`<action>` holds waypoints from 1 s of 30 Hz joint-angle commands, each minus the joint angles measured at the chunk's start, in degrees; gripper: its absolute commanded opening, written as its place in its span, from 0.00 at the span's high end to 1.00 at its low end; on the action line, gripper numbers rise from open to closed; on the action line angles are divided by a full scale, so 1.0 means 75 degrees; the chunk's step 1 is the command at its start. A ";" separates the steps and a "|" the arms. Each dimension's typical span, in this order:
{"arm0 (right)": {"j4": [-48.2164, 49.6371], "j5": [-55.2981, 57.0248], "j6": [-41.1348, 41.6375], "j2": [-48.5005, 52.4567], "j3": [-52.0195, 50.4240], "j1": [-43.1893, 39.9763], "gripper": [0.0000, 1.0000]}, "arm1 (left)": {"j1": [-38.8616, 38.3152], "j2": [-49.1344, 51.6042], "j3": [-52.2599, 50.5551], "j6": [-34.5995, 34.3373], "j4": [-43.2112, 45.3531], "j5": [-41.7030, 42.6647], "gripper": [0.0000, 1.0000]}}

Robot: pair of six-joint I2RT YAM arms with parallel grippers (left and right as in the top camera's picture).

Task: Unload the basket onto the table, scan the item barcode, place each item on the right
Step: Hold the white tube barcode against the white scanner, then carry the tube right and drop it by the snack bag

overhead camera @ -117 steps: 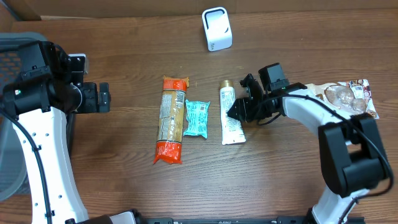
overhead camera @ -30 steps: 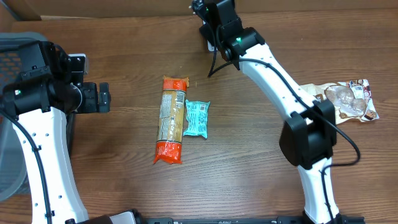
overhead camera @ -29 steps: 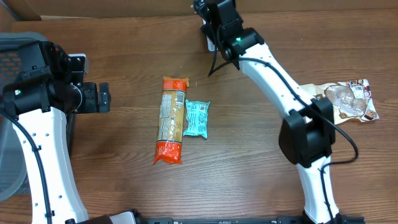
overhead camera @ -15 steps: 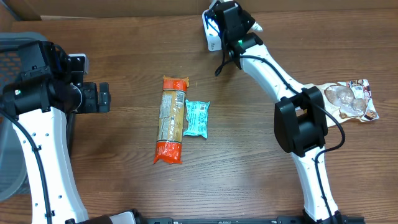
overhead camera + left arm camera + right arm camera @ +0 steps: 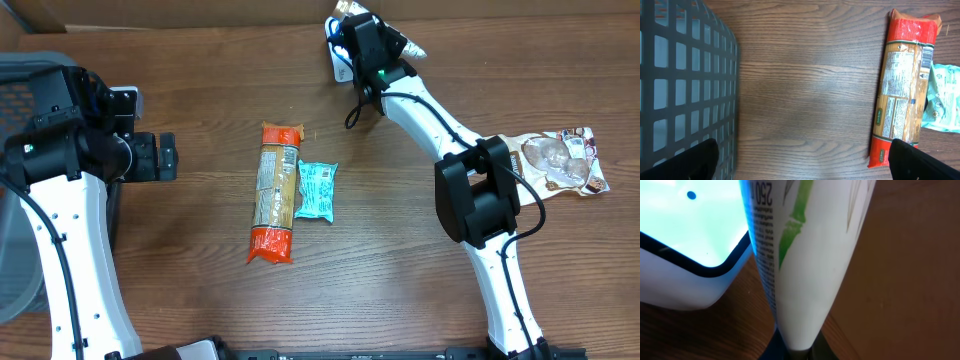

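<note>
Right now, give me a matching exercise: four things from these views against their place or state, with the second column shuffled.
1. white tube
2. orange packet
3. teal packet
4. left pincer

A. open and empty, near the basket
B. gripped by the right pincer, held at the scanner
C. longest packet, lying flat, red ends
D. lying alongside the orange packet

Pairs: 1-B, 2-C, 3-D, 4-A
</note>
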 commanded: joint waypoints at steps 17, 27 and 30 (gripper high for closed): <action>-0.1967 0.0411 0.3008 -0.1600 0.0169 0.0172 0.96 | -0.0015 -0.0087 0.0023 0.0201 0.0009 0.0117 0.00; -0.5875 -0.5324 0.6592 -0.4065 0.0166 -0.1148 0.96 | -0.0015 -0.0087 0.0023 0.0201 0.0009 0.0117 0.00; -0.6548 -0.6907 0.6717 -0.4071 0.0143 -0.1955 0.96 | -0.0015 -0.0087 0.0023 0.0201 0.0009 0.0117 0.01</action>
